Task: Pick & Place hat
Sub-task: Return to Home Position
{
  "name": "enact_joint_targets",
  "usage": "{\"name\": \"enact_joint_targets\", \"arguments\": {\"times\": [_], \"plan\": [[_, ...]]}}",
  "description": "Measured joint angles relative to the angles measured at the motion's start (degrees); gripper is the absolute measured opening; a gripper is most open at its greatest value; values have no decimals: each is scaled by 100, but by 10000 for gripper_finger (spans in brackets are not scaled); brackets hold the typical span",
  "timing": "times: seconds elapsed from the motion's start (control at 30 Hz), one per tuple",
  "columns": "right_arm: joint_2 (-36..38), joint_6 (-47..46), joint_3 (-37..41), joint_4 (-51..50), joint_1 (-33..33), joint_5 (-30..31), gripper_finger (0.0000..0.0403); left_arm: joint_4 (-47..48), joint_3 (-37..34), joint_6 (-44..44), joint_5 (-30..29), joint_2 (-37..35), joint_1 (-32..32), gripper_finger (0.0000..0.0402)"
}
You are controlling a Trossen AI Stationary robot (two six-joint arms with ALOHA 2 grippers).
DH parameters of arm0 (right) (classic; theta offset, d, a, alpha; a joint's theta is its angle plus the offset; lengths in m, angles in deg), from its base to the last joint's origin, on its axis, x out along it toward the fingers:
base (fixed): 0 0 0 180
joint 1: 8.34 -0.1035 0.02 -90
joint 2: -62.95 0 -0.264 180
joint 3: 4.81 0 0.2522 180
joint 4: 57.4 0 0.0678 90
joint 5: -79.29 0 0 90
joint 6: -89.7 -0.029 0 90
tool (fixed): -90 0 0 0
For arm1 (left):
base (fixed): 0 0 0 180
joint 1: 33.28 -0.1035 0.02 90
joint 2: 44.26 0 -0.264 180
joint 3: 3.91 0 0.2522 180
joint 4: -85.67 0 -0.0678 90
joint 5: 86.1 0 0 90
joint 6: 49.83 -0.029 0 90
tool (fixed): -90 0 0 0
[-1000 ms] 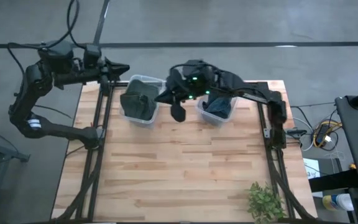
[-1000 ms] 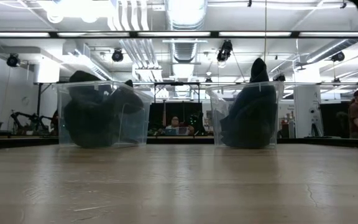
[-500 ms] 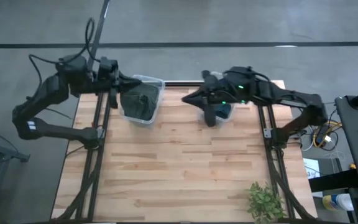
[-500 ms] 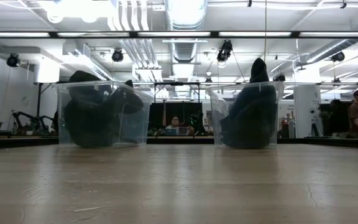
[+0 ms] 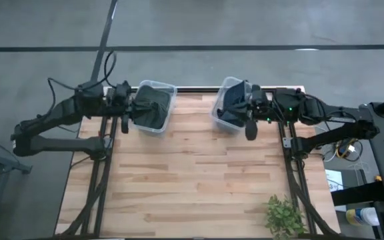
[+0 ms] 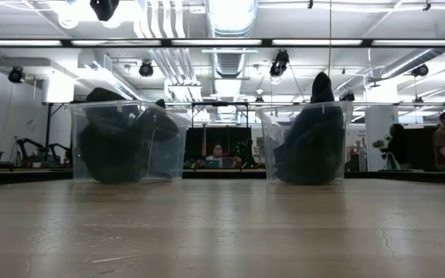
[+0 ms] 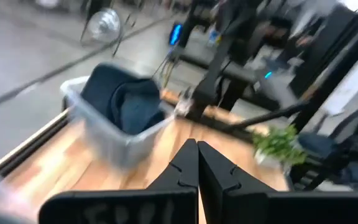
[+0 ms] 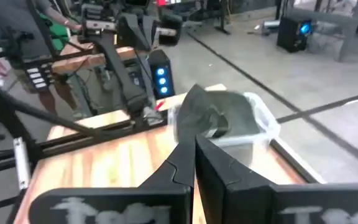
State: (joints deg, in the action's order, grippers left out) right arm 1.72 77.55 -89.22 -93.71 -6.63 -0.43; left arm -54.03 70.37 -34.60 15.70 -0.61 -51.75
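High view is showing gray caps [image 5: 149, 107] lying in the left bin [image 5: 172, 90], a blue cap [image 5: 233, 107] in the right bin [image 5: 214, 111]. Left gripper [image 5: 124, 123] and right gripper [image 5: 250, 130] are hanging alongside, fingers together, empty; I'm planning slow retreats clear of the walls.

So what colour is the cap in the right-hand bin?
The cap is dark blue, clearest in the left wrist view.

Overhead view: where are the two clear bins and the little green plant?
left bin [image 5: 157, 83], high view, far rim.
right bin [image 5: 219, 97], high view, left wall.
plant [image 5: 285, 217], high view, middle of leaves.
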Motion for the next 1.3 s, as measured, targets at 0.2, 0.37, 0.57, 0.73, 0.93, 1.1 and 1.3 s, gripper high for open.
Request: {"name": "enact_joint_targets", "arguments": {"times": [0.2,0.37,0.57,0.73,0.93,1.1,1.3], "plan": [[633,52,1140,901,-179,-1187,8,-1914,-1118,4,132,-787,182,0],[1310,-4,2059,1543,-275,-1332,8,-1928,-1655,-31,144,-1395,187,0],[1994,102,2823,1632,-350,-1342,9,-1942,-2336,-140,380,-2018,196,0],[2451,418,3456,2332,-392,-1307,9,-2075,-2828,-142,429,-2426,214,0],[2893,545,4372,3282,-450,-1410,9,-3014,-3570,101,622,-2870,225,0],[3164,498,5037,4033,-484,-1487,9,-3464,-4214,416,721,-3090,385,0],[3437,587,5462,4197,-487,-1653,9,-3424,-4543,542,695,-3428,547,0]]}}
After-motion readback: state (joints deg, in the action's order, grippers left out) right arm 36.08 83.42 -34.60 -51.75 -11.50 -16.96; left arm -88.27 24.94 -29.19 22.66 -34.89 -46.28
